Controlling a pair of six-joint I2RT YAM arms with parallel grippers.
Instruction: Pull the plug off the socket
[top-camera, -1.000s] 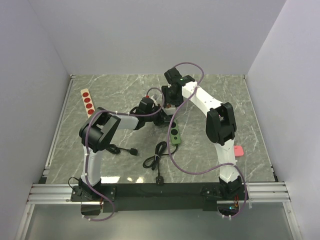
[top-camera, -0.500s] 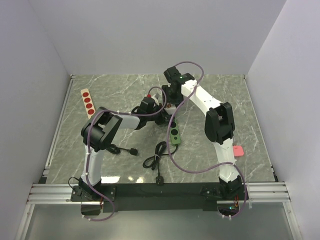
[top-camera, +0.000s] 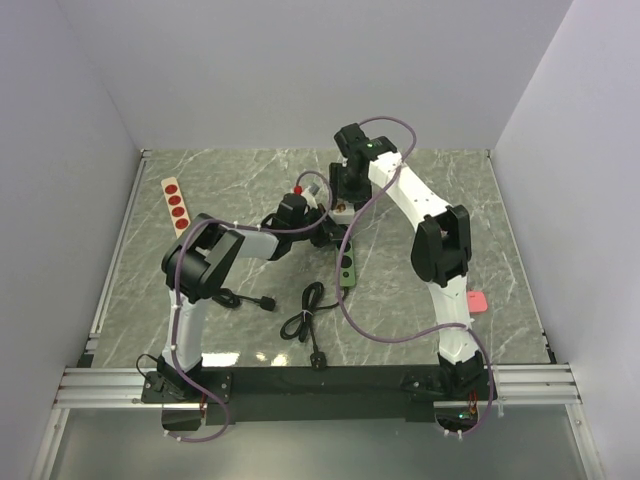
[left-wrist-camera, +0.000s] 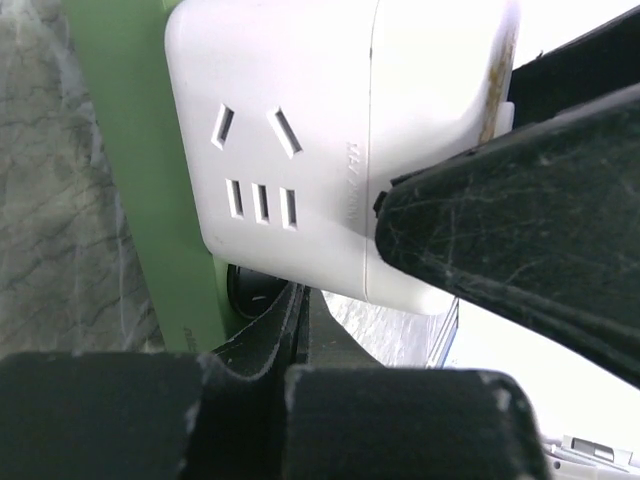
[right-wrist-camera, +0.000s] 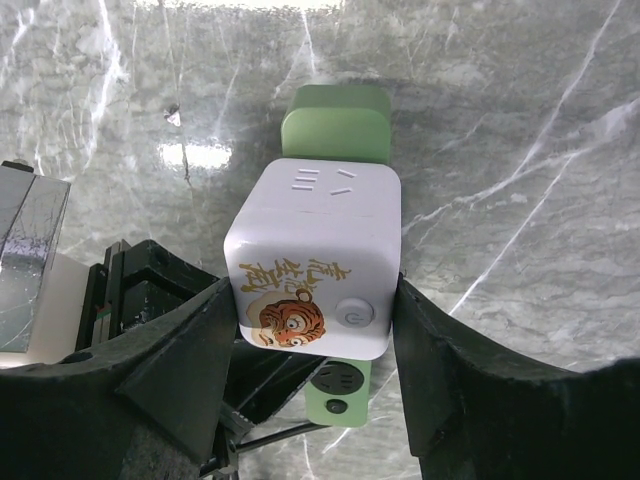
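Observation:
The plug is a white cube adapter (right-wrist-camera: 320, 240) with a tiger picture, standing on the green power strip (right-wrist-camera: 335, 125). My right gripper (right-wrist-camera: 315, 300) is shut on the cube, one finger on each side. In the left wrist view the cube (left-wrist-camera: 290, 130) sits against the strip (left-wrist-camera: 150, 200), and I cannot tell whether its prongs are still in. My left gripper (left-wrist-camera: 300, 320) is shut, its fingers pressed together with the tips at the strip just below the cube. In the top view both grippers meet mid-table, right (top-camera: 342, 205) and left (top-camera: 328, 232), over the strip (top-camera: 347, 268).
The strip's black cable (top-camera: 305, 325) lies coiled in front with its plug near the table's near edge. Another black plug (top-camera: 265, 303) lies by the left arm. A beige strip with red discs (top-camera: 175, 202) lies at the far left. A pink object (top-camera: 476, 299) lies right.
My right gripper has moved away from the arm bases with the cube. The green strip has shifted and turned with it, and the cable coil has been dragged along.

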